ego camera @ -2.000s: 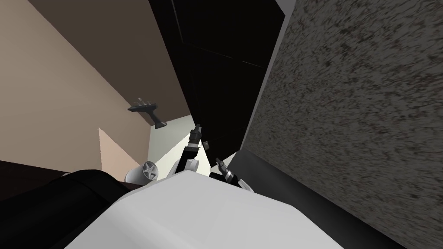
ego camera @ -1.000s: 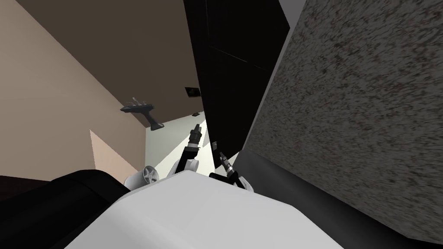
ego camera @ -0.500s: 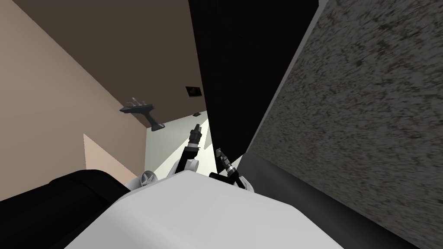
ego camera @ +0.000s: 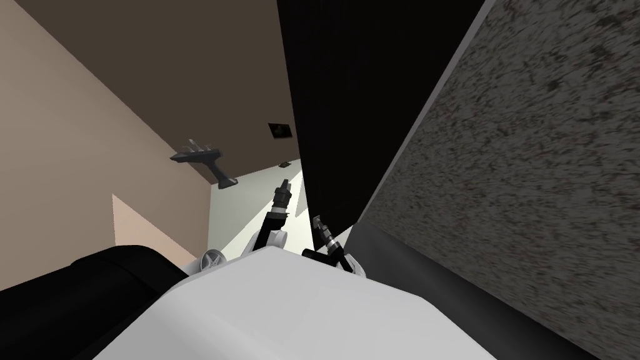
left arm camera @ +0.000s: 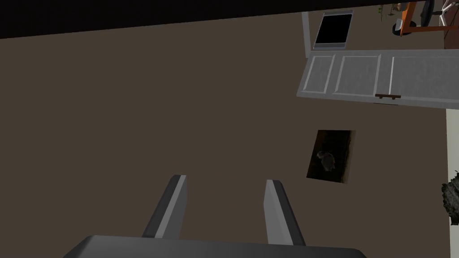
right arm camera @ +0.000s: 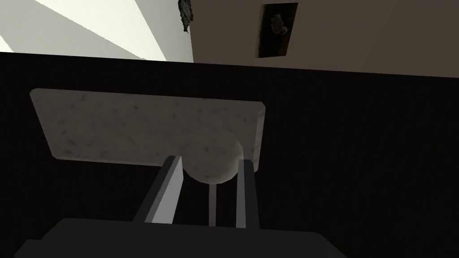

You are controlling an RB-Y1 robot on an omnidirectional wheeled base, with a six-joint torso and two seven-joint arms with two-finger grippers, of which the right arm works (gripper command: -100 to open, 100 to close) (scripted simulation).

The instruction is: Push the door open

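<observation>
The door point(ego camera: 350, 112) is a very dark slab standing ajar ahead of me, its free edge toward my arms. In the right wrist view a speckled grey plate point(right arm camera: 112, 125) on the door point(right arm camera: 358, 156) carries a round grey knob point(right arm camera: 210, 150). My right gripper point(right arm camera: 209, 160) is shut on that knob, one finger pressing each side. In the head view the right gripper point(ego camera: 317, 220) sits at the door's lower edge. My left gripper point(ego camera: 284, 185) hangs beside it in the gap, and the left wrist view shows the left gripper point(left arm camera: 225, 180) open with nothing between its fingers.
A speckled grey wall point(ego camera: 531, 156) runs close along my right. On the left a dark pedestal sink stands by a beige wall. A white wheel-like object point(ego camera: 211, 259) and a black bulky thing point(ego camera: 75, 294) lie low on my left. Pale floor point(ego camera: 250, 200) shows past the door.
The dark door has swung further away toward the right with my right gripper staying on its knob. The gap beside it has widened, and my head view has turned slightly.
</observation>
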